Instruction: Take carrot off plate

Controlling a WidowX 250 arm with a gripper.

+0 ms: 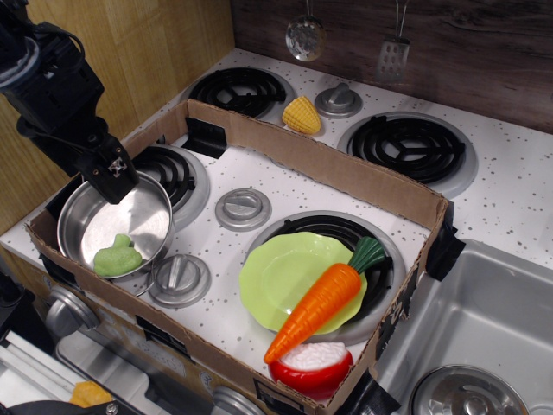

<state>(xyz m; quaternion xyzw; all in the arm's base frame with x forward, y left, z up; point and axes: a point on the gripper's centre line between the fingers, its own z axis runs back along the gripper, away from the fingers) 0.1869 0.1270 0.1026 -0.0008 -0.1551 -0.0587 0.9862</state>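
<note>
The fingers (112,169) hang over the pot at the far left and hold nothing; how far apart they stand I cannot tell, since from here they show as one dark block. The gripper (111,177) is well apart from the carrot.

Nearest, at the box's near wall, sits the red bowl (313,367), its white filling touching or just under the carrot's tip. The carrot (318,303) lies across the right half of the plate (276,281), its point hanging past the near rim and its green top past the far-right rim. Its long axis runs on a diagonal, tip near-left, leaves far-right. Left of these is the pot (117,226) with a green thing (117,258) in it. Beyond the cardboard wall lies the corn (301,114).

The risks, as I judge them: the carrot is a smooth taper, so a grip near the thin end may slip; closing across the thick middle, square to the axis, looks safer. A low approach could clip the bowl or tip the plate. A sideways drag could pull the plate along.
</note>
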